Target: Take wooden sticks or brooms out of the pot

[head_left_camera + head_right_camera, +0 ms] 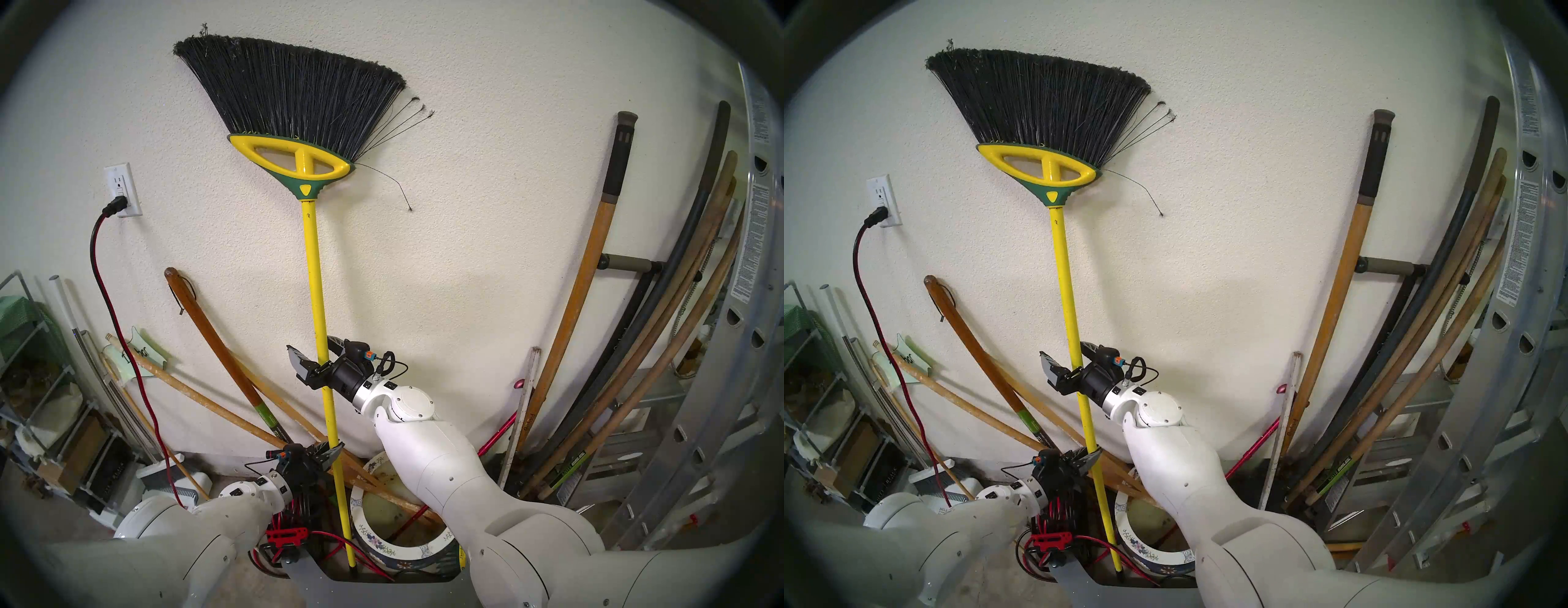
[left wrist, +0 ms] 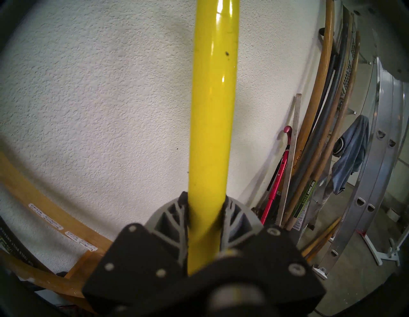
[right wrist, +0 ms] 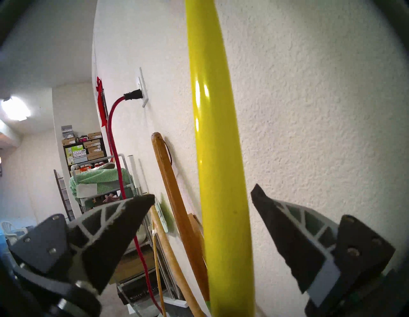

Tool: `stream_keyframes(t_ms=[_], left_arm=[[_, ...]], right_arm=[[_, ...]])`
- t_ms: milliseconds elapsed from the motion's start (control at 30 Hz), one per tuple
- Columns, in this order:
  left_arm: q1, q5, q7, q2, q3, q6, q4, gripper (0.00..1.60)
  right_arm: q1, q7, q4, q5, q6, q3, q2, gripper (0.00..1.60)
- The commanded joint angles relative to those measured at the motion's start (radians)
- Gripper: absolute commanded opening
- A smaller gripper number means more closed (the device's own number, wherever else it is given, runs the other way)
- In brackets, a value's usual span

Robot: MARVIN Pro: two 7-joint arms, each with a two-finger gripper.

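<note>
You're mid-handover: the left gripper, low centre of frame, clamps the broom standing upright just left of the pot, while the right gripper higher up straddles the pole with jaws apart, so next carry it clear.

A small white sticker on the wooden handle at the left begins "CP370"; a second sticker beside it repeats that. The black band at far left reads "OUR TOOLS BUILT AMERICA". A dark box low on the shelf reads "WHITE | BLACK".
</note>
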Motion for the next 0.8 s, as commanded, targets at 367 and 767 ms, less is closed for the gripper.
stream_keyframes(t_ms=[367, 767], left_arm=[[-0.005, -0.004, 0.017, 0.008, -0.014, 0.003, 0.018, 0.00], [-0.010, -0.004, 0.018, 0.008, -0.021, -0.005, 0.019, 0.00]], right_arm=[[-0.141, -0.070, -0.238, -0.002, -0.167, -0.031, 0.099, 1.60], [-0.227, -0.216, -0.371, 0.056, -0.283, -0.040, 0.148, 1.60]])
